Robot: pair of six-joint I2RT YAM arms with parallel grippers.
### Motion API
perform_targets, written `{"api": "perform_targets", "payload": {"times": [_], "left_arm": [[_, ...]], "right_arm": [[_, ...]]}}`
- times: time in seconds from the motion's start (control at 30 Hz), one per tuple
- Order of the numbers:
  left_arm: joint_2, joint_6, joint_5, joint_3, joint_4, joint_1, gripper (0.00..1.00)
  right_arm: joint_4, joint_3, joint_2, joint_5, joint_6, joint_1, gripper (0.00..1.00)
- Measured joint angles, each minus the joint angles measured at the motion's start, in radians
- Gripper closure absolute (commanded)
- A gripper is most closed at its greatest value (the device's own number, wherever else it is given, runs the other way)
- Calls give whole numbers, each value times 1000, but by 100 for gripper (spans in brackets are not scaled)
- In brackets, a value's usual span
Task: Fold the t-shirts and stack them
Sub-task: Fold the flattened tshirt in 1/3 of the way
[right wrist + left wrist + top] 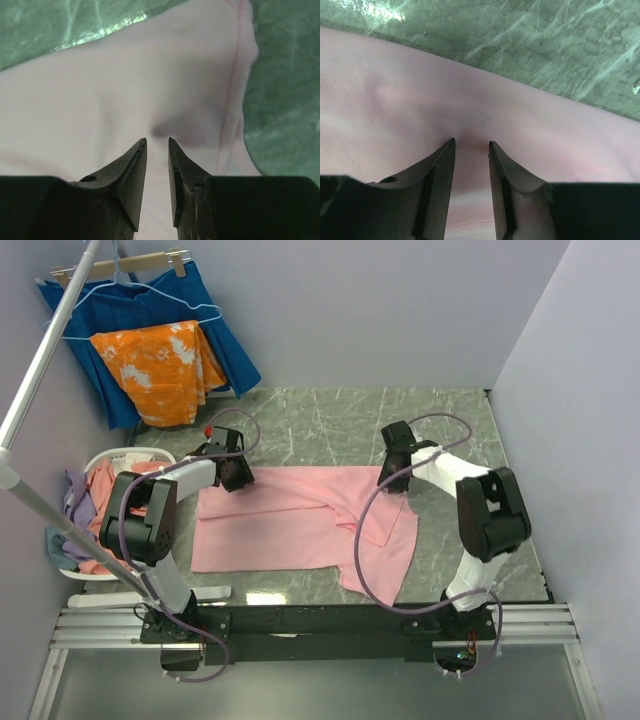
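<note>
A light pink t-shirt point(280, 530) lies spread on the green marble table, with one side folded over near the right. My left gripper point(238, 476) is at its far left edge, and my right gripper point(390, 473) is at its far right edge. In the left wrist view the gripper point(471, 144) has its jaws closed to a narrow gap, with pink cloth point(420, 100) lying flat beneath the tips. In the right wrist view the gripper point(157, 140) is part open above the cloth point(125, 85), near a seam. Lilac point(78, 492) and salmon-pink point(100, 515) shirts lie in a basket.
A white basket point(112, 454) stands at the table's left edge. An orange blotched cloth point(160, 370) and a dark blue pleated cloth point(222, 335) hang on a rack at the back left. A slanted metal pole point(40, 370) crosses the left side. Walls close in the back and right.
</note>
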Motion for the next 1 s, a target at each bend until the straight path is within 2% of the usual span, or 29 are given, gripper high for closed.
{"api": "perform_targets", "payload": {"times": [0.23,0.33,0.5,0.73,0.83,0.93,0.97,1.0], "left_arm": [[1,1,10,3,-6,0,60],[41,1,15,53,-31,0,61],[152,5,29,196,-37,0,61],[208,16,48,268,-43,-1,60],[220,25,47,286,-41,-5,59],[220,29,45,288,-33,-8,56],[219,31,45,287,-29,-8,55],[215,32,44,284,-23,-8,54]], "right_arm": [[-3,134,171,-58,-18,-44,67],[-34,235,245,-77,-27,-72,66],[-124,497,412,-89,-46,-140,65],[-268,904,652,-111,-81,-257,62],[-312,1044,727,-138,-97,-292,57],[-301,1030,715,-141,-134,-303,50],[-273,988,694,-141,-143,-305,37],[-233,921,657,-141,-153,-306,29]]}}
